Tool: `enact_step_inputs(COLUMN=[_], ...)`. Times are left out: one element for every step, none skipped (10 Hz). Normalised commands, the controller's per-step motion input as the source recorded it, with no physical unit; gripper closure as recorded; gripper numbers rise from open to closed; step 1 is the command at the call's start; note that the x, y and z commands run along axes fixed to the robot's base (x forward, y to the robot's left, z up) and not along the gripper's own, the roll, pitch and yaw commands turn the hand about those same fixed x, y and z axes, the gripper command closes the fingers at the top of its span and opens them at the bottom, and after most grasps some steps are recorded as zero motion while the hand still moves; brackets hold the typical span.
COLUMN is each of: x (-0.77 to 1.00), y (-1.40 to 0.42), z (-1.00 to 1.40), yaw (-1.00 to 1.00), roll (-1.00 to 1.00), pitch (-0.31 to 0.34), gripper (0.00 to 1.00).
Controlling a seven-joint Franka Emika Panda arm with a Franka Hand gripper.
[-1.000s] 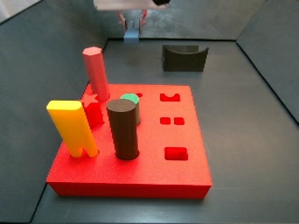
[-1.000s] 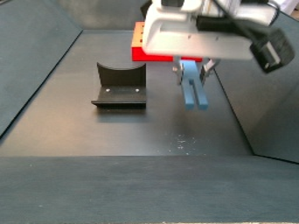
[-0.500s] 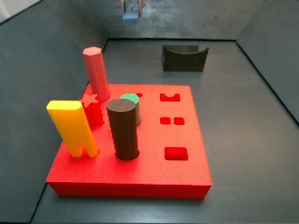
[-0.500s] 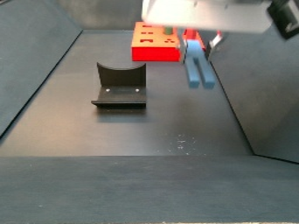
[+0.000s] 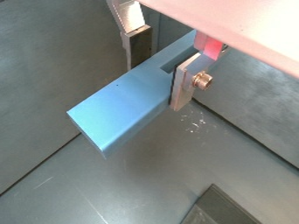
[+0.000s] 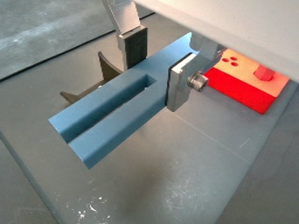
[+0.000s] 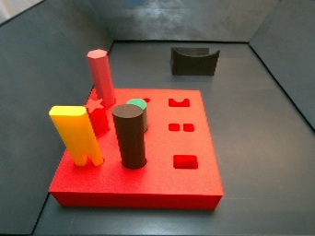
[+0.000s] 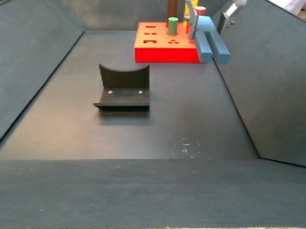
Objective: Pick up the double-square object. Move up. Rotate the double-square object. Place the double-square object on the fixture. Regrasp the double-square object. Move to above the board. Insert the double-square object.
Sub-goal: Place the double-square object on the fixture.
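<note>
Pinching the double-square object [image 6: 117, 109] across its width, the gripper's [image 6: 158, 61] fingers [image 6: 183, 80] hold it above the floor.

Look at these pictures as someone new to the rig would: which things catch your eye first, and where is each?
In both wrist views the slate-blue double-square object stands out, clamped between the pincer plates and held clear above the dark floor. In a side view the red board dominates, with a yellow peg, a dark brown cylinder and a red peg standing in it. The dark fixture sits alone on the floor.
</note>
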Motion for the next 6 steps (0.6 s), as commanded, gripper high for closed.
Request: enact_step_inputs(x=[1.0, 1.0, 1.0, 1.0, 1.0, 1.0], y=[-0.12, -0.11, -0.08, -0.08, -0.06, -0.05], z=[0.16, 0.15, 0.12, 0.1, 0.09, 0.08], yaw=[0.04, 0.04, 0.04, 0.04, 0.04, 0.04], roll=[0.12, 0.12, 0.11, 0.1, 0.09, 0.09], pitch=[-0.013, 0.012, 0.055, 0.087, 0.113, 0.128], gripper=[1.0, 1.0, 1.0, 1.0, 1.0, 1.0])
